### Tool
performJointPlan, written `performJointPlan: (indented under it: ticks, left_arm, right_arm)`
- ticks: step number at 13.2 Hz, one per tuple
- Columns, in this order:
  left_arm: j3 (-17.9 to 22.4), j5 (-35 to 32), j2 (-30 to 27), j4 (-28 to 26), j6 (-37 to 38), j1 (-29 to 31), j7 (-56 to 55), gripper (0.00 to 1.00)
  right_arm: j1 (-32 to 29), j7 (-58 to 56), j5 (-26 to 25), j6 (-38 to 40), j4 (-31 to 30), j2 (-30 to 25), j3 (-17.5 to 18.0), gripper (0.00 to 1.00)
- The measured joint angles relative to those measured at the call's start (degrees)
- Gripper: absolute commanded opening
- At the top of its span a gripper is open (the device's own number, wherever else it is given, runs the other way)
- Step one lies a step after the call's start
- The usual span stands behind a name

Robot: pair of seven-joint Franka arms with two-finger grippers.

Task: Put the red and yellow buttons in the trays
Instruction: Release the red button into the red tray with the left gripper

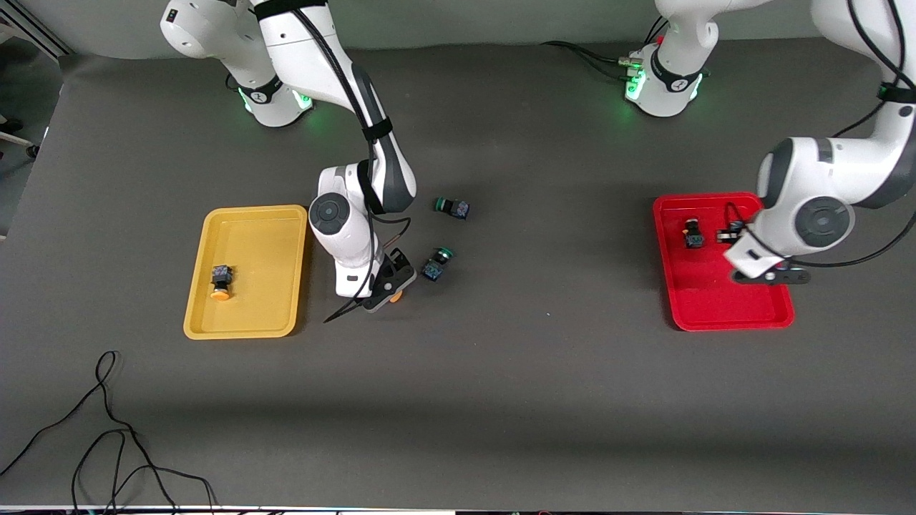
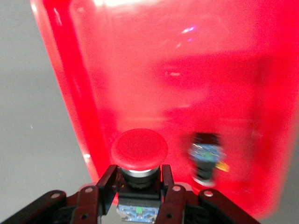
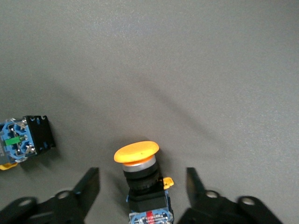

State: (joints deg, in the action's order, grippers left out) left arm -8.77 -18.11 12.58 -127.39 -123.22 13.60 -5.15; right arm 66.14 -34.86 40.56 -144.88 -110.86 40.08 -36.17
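In the front view, the right gripper (image 1: 387, 288) hangs low over the surface (image 1: 501, 372) beside the yellow tray (image 1: 247, 270), which holds one yellow button (image 1: 220, 282). The left gripper (image 1: 733, 234) is over the red tray (image 1: 723, 265), where a red button (image 1: 693, 234) lies.

In the left wrist view, the left gripper (image 2: 140, 186) is clamped on a second red button (image 2: 139, 156) above the red tray (image 2: 187, 84).

In the right wrist view, the right gripper (image 3: 142, 186) has its fingers spread wide on either side of a second yellow button (image 3: 140, 175) lying on the surface (image 3: 187, 70).
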Motion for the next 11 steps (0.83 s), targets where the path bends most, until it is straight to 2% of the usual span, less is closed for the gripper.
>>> performJointPlan:
  ticks: [1, 3, 7, 8, 9, 10, 11]
  left_arm:
    - [0.0, -0.6, 1.0, -1.3, -3.2, 2.3, 1.2, 0.0]
    - [0.0, -1.3, 3.3, -1.9, -6.1, 4.1, 1.7, 0.0]
    - [-0.8, -1.4, 6.0, -1.9, -8.8, 4.1, 1.7, 0.0]
    - [-0.8, -1.4, 6.9, -1.9, -9.8, 4.1, 1.7, 0.24]
    - [-0.9, -1.4, 7.8, -1.9, -10.3, 4.1, 1.7, 0.96]
    - [-0.9, -1.4, 8.1, -1.8, -10.2, 4.1, 1.7, 1.0]
    - [-1.1, -1.4, 7.8, -1.7, -9.8, 4.1, 1.7, 1.0]
  right_arm:
    - [0.0, 0.0, 0.0, 0.0, 0.0, 0.0, 0.0, 0.01]
    - [-0.1, 0.0, 0.0, 0.0, 0.0, 0.0, 0.0, 0.0]
    - [-0.2, 0.2, 0.6, 1.5, 0.9, -0.5, -0.3, 0.0]
    - [-0.1, 0.5, 0.8, 3.9, 1.5, -1.2, -1.0, 0.0]
    - [-0.1, 1.3, 0.9, 6.9, 2.3, -2.1, -2.3, 0.0]
    - [0.1, 3.0, 0.9, 10.4, 2.9, -3.3, -4.0, 0.0]
    - [0.1, 5.6, 0.9, 13.8, 3.3, -4.7, -5.7, 0.0]
